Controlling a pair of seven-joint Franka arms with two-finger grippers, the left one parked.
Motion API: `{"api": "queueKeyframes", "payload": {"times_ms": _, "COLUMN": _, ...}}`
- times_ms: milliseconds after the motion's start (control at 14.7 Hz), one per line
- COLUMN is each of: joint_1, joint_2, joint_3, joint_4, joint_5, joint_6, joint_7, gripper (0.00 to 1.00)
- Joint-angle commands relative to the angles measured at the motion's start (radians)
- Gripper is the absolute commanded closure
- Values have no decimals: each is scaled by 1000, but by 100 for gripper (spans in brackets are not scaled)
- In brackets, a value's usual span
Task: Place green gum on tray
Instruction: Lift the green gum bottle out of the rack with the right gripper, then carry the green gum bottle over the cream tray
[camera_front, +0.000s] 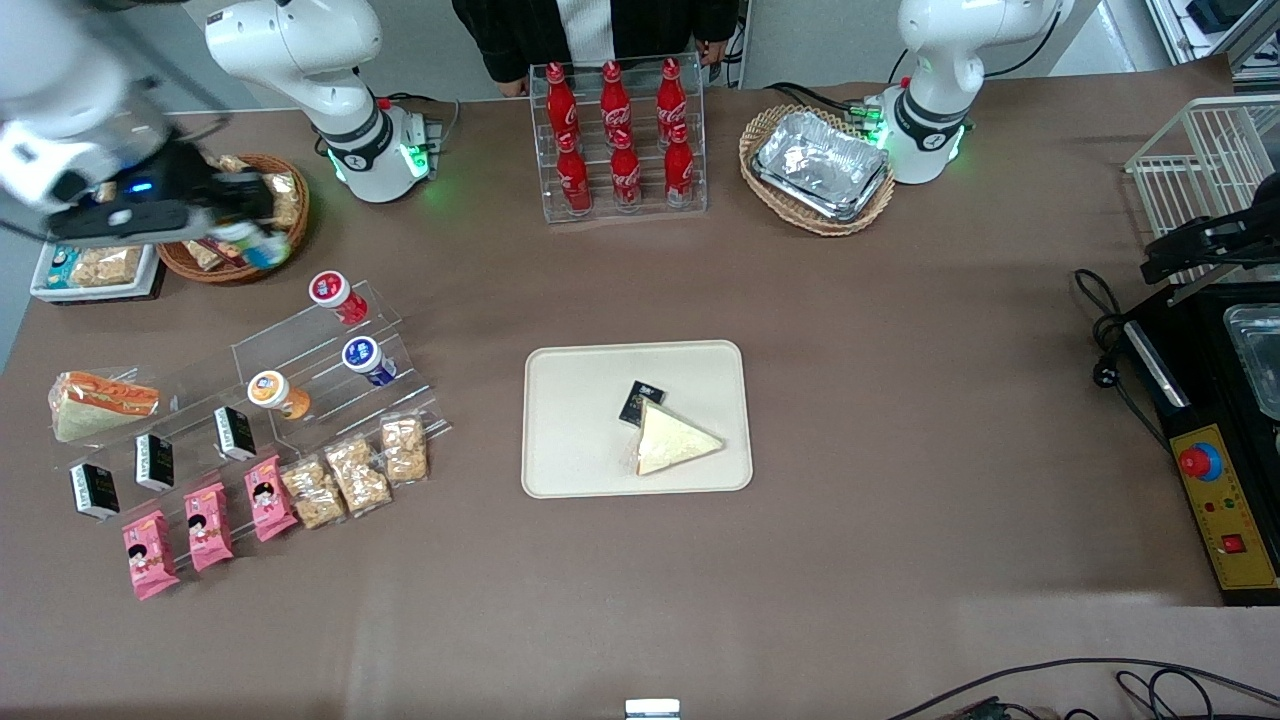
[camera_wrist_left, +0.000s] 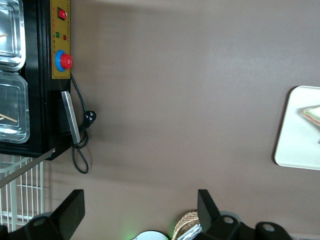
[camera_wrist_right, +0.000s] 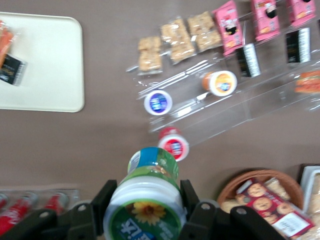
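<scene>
A broad brown bench (camera_front: 900, 380) filled the room, with goods racked toward the working arm's end and a wide bare stretch across its middle. The carry step looked to be in hand: the gripper (camera_wrist_right: 145, 210) hung high over the bench near a wicker basket of snacks (camera_front: 235, 235), its jaws closed on the green gum (camera_wrist_right: 145, 200), one finger pressed to each side of the bottle's body just under the lid. The gum was therefore off the rack and in the air, held tilted.

Below the jaws stood a clear stepped rack (camera_front: 330, 350) carrying a red-lidded bottle (camera_wrist_right: 173, 145), a blue-lidded bottle (camera_wrist_right: 158, 102) and an orange-lidded bottle (camera_wrist_right: 221, 83). The tray (camera_front: 580, 420) lay well apart from the jaws, toward the bench's middle.

The next move probably called for a sideways carry at height, clear of the rack's bottles, then a descent over the tray. A sandwich (camera_front: 675, 440) and a small dark packet (camera_front: 640, 402) filled the tray's part farther from the jaws, so the bare part nearer the jaws seemed the safest landing place, inside the low rim.
</scene>
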Motion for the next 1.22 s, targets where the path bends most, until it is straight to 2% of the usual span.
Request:
{"api": "queueKeyframes", "payload": {"times_ms": 0, "joint_1": 90, "joint_2": 101, "joint_3": 67, "joint_4": 54, "joint_5": 66, "joint_6": 0, "joint_7": 257, "gripper": 100}}
{"api": "queueKeyframes", "payload": {"times_ms": 272, "joint_1": 119, "joint_2": 244, "joint_3": 191, "joint_4": 49, "joint_5": 79, "joint_6": 169, "joint_7": 482, "gripper": 100}}
{"api": "queueKeyframes", "payload": {"times_ms": 408, "joint_1": 148, "joint_2": 316, "joint_3": 208, "joint_4": 40, "joint_5": 76, "joint_6": 269, "joint_7": 535, "gripper": 100}}
{"api": "queueKeyframes", "payload": {"times_ms": 748, "joint_1": 245, "joint_2": 496, "joint_3": 207, "joint_4": 22, "joint_5": 22, "joint_6": 500, "joint_7": 612, "gripper": 100}}
{"api": "queueKeyframes", "payload": {"times_ms": 884, "joint_1": 268, "joint_2": 566, "joint_3": 207, "joint_4": 14, "joint_5": -29, "joint_6": 591, "joint_7": 683, "gripper": 100}}
{"api": "queueKeyframes", "payload": {"times_ms": 1020, "joint_1": 292, "joint_2": 631, "joint_3": 207, "joint_4": 14, "joint_5": -108, "joint_6": 652, "joint_7": 750, "gripper": 100}}
{"api": "queueKeyframes", "payload": {"times_ms": 1156, "joint_1": 292, "joint_2": 677, "joint_3": 207, "joint_4": -6, "joint_5": -138, "joint_6": 720, "joint_7": 774, "gripper": 100}}
